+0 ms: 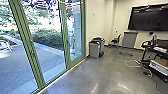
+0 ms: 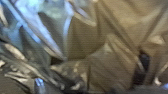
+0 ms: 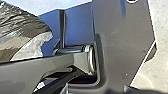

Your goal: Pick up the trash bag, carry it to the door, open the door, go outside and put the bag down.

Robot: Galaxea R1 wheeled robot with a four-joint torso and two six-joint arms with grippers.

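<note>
Green-framed glass doors [image 1: 32, 53] look shut ahead of both grippers in the head view, so opening them and setting down outside remain. Left wrist view: the trash bag [image 2: 107, 62], probably already lifted, crowds the left gripper. Right wrist view: bag near the right gripper, wrist angled floorward; whether either grips, I can't tell.
</note>
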